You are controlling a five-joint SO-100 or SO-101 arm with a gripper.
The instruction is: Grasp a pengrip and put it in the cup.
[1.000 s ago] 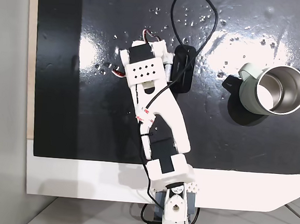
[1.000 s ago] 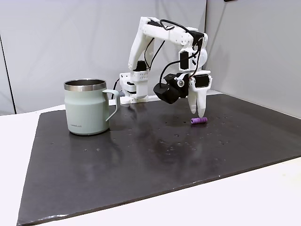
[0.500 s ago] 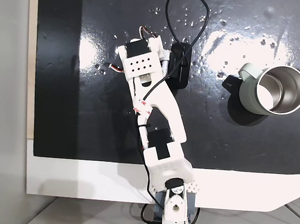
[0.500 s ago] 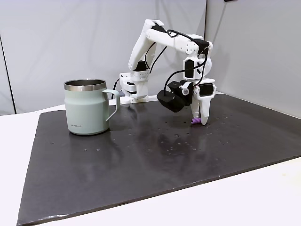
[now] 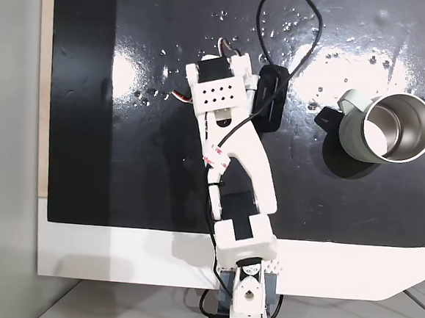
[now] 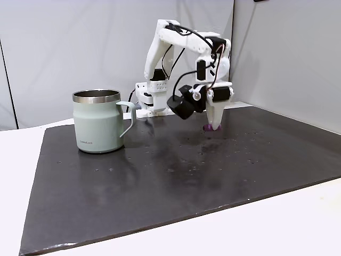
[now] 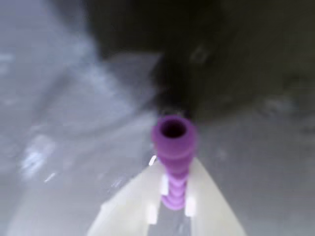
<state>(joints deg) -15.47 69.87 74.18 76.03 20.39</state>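
Gripper (image 7: 170,209) pinches the pengrip (image 7: 173,152) (open end outward), cup (image 6: 98,124) apart

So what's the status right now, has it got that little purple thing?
Tool shut on pengrip, still at the mat. Cup upright, empty. Path to it open.

Setting: lab-type test bench | black mat (image 6: 160,170) on white desk (image 6: 298,224) | plain grey partition panels (image 6: 64,48) behind
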